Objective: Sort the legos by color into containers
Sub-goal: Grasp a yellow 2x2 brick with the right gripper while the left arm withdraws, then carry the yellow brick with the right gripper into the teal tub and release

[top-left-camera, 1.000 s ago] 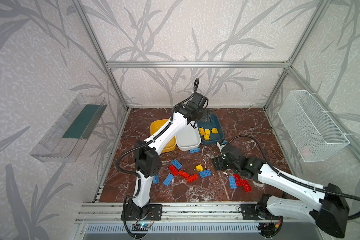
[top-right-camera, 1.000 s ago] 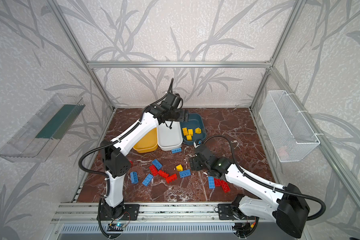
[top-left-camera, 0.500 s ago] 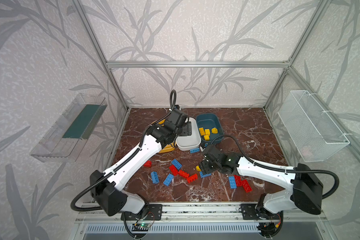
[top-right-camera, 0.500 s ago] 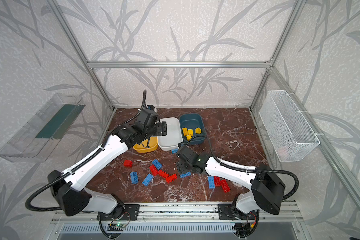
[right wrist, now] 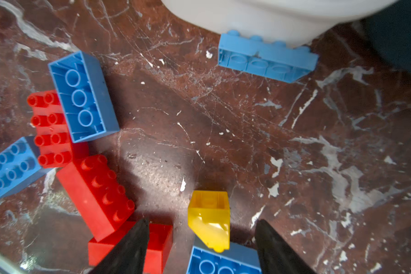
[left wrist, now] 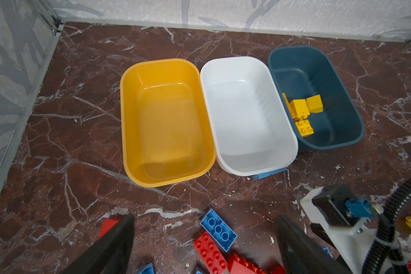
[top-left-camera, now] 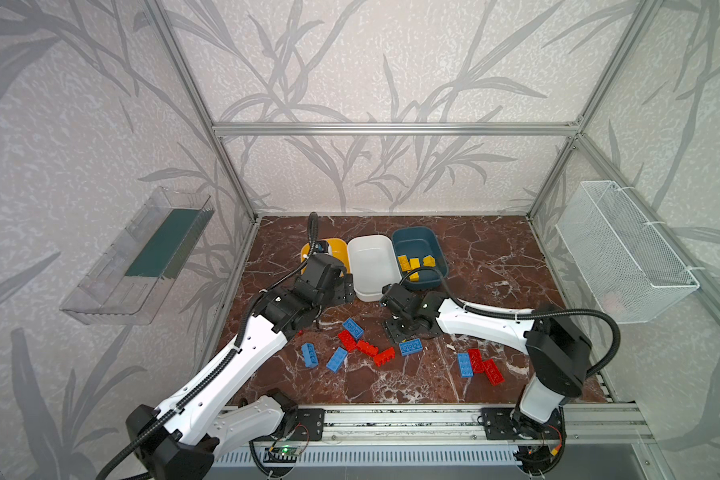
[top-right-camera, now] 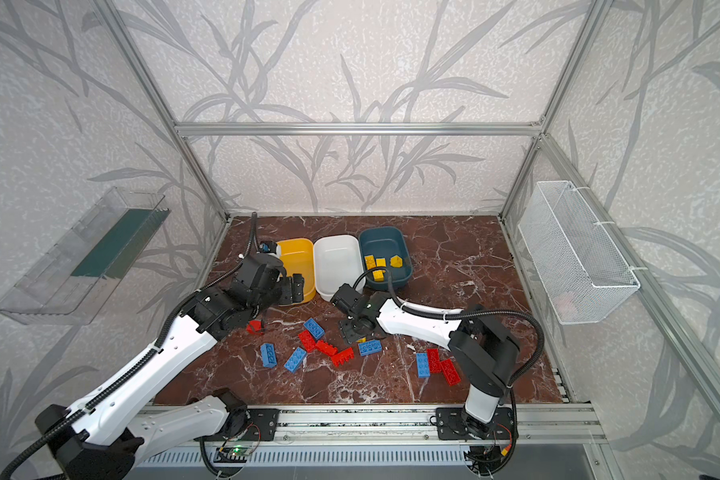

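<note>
Three containers stand side by side at the back: a yellow tub (left wrist: 164,118) with nothing in it, a white tub (left wrist: 247,118) also bare, and a teal tub (left wrist: 330,95) holding several yellow legos (left wrist: 301,109). Red and blue legos (top-left-camera: 352,328) lie scattered on the marble floor in front. My right gripper (right wrist: 201,223) is low over the floor, open, straddling a small yellow lego (right wrist: 209,220) without touching it. My left gripper (top-left-camera: 344,289) hangs open and holds nothing, just in front of the yellow tub (top-left-camera: 333,249).
A blue brick (right wrist: 266,59) leans against the white tub's front wall. A blue and two red bricks (top-left-camera: 479,368) lie at the front right. A wire basket (top-left-camera: 624,249) hangs on the right wall, a clear tray (top-left-camera: 142,257) on the left wall.
My left gripper has drawn back from above the teal tub, leftward to the front of the yellow tub. My right gripper has slid left over the yellow lego, its jaws narrowing.
</note>
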Action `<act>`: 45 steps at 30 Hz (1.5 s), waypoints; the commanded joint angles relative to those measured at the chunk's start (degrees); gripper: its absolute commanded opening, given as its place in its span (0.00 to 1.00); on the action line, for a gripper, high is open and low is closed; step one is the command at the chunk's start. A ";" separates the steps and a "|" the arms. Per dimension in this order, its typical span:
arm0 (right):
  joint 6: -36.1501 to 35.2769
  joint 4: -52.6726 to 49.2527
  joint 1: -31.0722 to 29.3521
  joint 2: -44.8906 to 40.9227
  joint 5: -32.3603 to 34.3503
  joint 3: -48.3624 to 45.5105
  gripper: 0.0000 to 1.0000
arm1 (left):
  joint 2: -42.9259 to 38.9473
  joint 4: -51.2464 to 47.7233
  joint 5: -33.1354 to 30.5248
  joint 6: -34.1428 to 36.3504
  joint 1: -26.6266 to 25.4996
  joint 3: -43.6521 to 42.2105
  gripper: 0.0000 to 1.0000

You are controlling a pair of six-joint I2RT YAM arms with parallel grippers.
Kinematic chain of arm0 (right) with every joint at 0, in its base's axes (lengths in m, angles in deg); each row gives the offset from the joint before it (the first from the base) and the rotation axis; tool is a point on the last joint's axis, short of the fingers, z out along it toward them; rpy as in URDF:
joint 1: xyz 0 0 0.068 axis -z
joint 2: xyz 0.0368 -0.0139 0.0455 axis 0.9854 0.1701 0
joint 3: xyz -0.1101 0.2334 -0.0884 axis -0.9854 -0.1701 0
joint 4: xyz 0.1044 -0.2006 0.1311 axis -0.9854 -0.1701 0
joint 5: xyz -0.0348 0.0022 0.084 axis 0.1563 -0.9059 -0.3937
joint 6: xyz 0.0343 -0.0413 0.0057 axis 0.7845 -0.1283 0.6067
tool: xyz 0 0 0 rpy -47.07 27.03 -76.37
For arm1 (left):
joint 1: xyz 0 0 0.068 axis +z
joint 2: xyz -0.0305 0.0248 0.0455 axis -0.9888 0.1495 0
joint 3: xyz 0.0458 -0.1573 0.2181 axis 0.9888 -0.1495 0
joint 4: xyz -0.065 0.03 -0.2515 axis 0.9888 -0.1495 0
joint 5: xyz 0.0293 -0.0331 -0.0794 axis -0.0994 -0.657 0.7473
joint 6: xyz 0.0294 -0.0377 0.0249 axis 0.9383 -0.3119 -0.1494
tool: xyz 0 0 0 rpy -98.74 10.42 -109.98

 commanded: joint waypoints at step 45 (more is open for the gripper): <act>0.49 -7.86 1.35 6.40 0.97 6.26 0.30 | -3.24 0.34 -2.02 0.77 1.04 -2.08 0.92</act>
